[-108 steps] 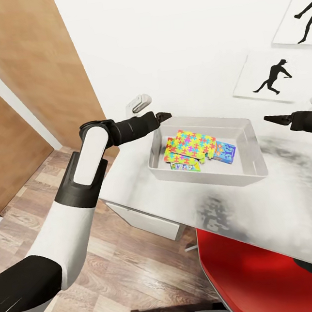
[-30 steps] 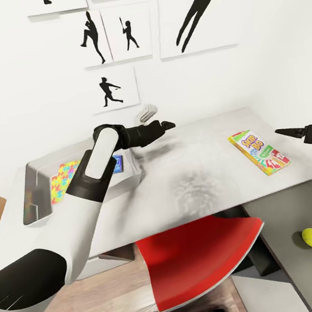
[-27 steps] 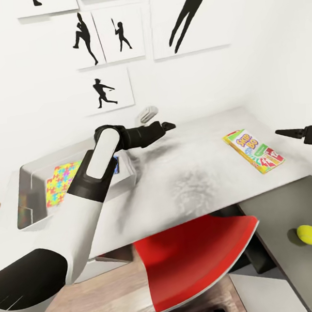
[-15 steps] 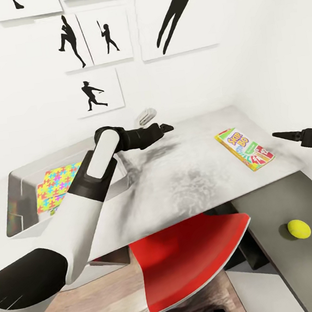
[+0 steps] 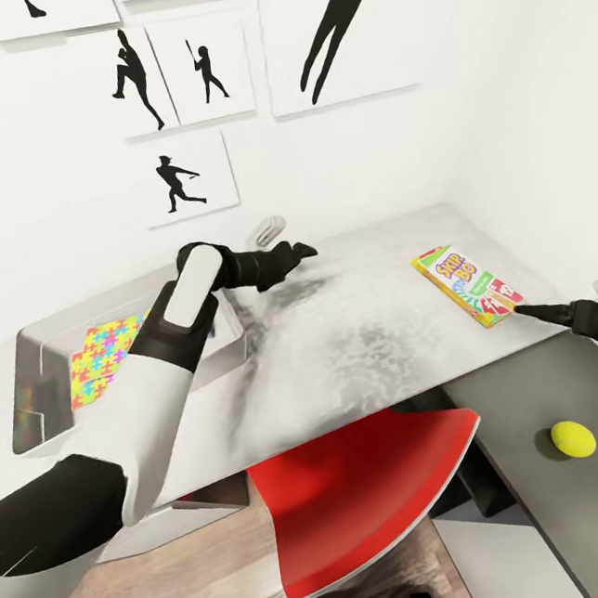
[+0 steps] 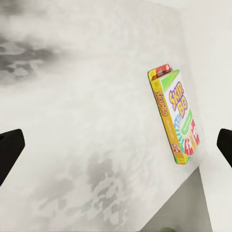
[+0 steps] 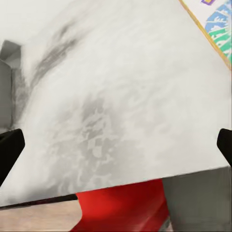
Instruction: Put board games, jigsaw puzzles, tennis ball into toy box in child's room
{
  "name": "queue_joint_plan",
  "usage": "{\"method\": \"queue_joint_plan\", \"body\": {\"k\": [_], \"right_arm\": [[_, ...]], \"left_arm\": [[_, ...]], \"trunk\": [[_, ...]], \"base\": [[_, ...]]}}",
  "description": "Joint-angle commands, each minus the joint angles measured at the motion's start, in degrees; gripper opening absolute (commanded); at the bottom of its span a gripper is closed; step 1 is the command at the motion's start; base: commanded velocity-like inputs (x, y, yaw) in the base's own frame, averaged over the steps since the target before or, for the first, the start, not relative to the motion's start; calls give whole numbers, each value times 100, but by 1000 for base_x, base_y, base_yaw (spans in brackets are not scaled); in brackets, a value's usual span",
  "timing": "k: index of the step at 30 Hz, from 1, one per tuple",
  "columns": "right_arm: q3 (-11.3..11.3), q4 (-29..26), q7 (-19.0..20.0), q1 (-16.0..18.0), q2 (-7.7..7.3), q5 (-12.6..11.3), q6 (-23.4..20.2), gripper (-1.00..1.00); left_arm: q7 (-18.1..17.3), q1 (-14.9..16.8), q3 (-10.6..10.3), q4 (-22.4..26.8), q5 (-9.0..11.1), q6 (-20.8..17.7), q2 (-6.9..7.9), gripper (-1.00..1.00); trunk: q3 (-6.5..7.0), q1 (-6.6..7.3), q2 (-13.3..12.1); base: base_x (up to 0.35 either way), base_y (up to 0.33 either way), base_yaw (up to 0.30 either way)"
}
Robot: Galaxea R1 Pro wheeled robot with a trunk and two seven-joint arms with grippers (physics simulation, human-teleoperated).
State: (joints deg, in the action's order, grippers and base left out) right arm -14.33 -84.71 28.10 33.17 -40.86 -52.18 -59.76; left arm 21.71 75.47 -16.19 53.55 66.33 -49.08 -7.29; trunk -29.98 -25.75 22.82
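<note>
- Right gripper (image 5: 517, 309), jaws parted and empty, has dropped to the near corner of the board game (image 5: 467, 284).
- Left gripper (image 5: 302, 249), also parted, has eased down.
- Judgement: pickup imminent; the tennis ball (image 5: 572, 438) lies nearer than that box.

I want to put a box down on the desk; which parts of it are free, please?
The light table is bare between the toy box and the board game. The dark wing is bare around the tennis ball. Crowded: inside the toy box, and beside the board game, where the right gripper reaches.
</note>
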Motion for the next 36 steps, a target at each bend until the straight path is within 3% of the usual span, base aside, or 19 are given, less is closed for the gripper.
{"method": "queue_joint_plan", "body": {"k": [1, 5, 9, 12, 17, 23, 28, 31, 36], "right_arm": [[-114, -16, 57, -281, -93, -16, -24, 100], [-395, -29, 57, -665, -221, -88, -24, 100], [-503, -75, 59, -888, -263, -94, -24, 100], [-614, -150, 57, -1194, -289, -75, -24, 100], [-1031, -181, 63, -1618, -262, -65, -24, 100], [-1296, -194, 95, -1841, -225, -71, -24, 100], [-1490, -192, 110, -1898, -178, -89, -24, 100], [-1576, -194, 115, -1912, -121, -96, -24, 100], [-1642, -194, 117, -1917, -94, -89, -24, 100]], "left_arm": [[57, 174, 8, -284, 63, -4, 6, 100], [16, 477, 15, -1011, 78, -17, 11, 100], [7, 563, -12, -1281, 81, -38, 0, 100], [34, 578, -44, -1400, 33, -3, -26, 100], [53, 558, -19, -1454, 2, 63, 13, 100], [15, 540, 3, -1493, -3, 91, 56, 100], [-33, 728, 11, -1621, -25, 176, 211, 100], [-77, 900, 14, -2003, -6, 573, 416, 100], [-190, 999, 12, -2239, 3, 911, 584, 100]], "trunk": [[-8, -3, 10], [-8, -3, 10], [-8, -3, 10], [-6, -3, 10], [2, -3, 10], [14, -3, 10], [25, -3, 10], [31, -3, 10], [42, -3, 10]], "base": [[0, 0, -1], [0, 0, 0], [0, 0, -10], [0, 0, -110], [0, 0, -210], [0, 0, -261], [0, 0, -277], [0, 0, -281], [0, 0, -282]]}}
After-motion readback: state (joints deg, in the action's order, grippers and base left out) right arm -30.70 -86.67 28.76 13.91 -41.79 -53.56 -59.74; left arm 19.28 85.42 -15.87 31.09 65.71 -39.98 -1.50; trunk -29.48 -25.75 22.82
